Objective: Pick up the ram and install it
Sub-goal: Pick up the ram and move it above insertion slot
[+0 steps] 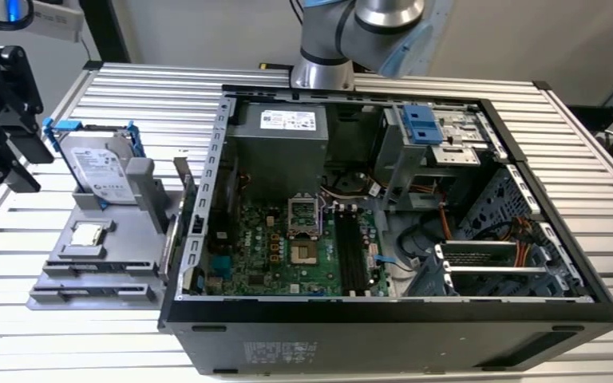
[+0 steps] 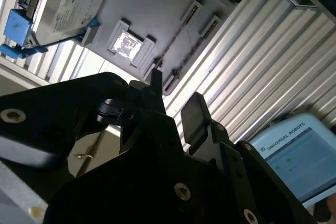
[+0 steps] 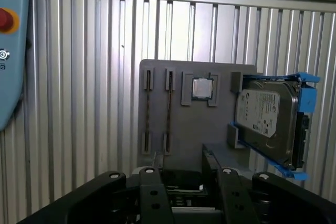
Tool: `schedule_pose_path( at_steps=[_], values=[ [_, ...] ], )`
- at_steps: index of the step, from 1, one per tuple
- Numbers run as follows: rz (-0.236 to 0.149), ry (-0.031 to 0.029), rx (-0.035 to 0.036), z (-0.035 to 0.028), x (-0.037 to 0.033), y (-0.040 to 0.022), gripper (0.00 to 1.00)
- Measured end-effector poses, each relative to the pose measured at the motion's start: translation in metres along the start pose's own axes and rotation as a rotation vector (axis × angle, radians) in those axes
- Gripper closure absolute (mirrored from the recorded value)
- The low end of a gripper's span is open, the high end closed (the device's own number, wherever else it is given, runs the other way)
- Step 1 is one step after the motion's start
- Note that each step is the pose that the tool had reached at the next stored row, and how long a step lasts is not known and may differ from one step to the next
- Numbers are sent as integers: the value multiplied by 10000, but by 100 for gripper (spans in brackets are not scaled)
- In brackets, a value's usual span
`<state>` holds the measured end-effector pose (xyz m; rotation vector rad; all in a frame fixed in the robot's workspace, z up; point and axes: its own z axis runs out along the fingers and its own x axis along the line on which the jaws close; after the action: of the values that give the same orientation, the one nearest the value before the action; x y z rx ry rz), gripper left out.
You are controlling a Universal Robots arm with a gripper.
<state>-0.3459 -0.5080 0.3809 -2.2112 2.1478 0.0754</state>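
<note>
Slatted metal tabletop (image 3: pixel 79 77) is seen beneath the gripper (image 3: pixel 181 156), held open and empty, while the ram (image 3: pixel 169 113) is seated edge-on in the grey holder (image 3: pixel 210 129), not yet installed.

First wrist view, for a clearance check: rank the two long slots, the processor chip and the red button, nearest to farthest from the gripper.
From the open gripper:
1. Two long slots, in the grey holder, their ends just ahead of it.
2. Processor chip, farther along the same holder.
3. Red button, on the blue pendant, off the holder across the table.
</note>
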Motion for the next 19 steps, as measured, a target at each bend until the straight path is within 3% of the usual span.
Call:
schedule_pose_path(
  at_steps=[8,15,19],
  values=[
    [-1,30,-3,135,9,44,0],
    [1,43,-17,145,9,45,0],
    [1,43,-17,209,14,46,0]
  ],
)
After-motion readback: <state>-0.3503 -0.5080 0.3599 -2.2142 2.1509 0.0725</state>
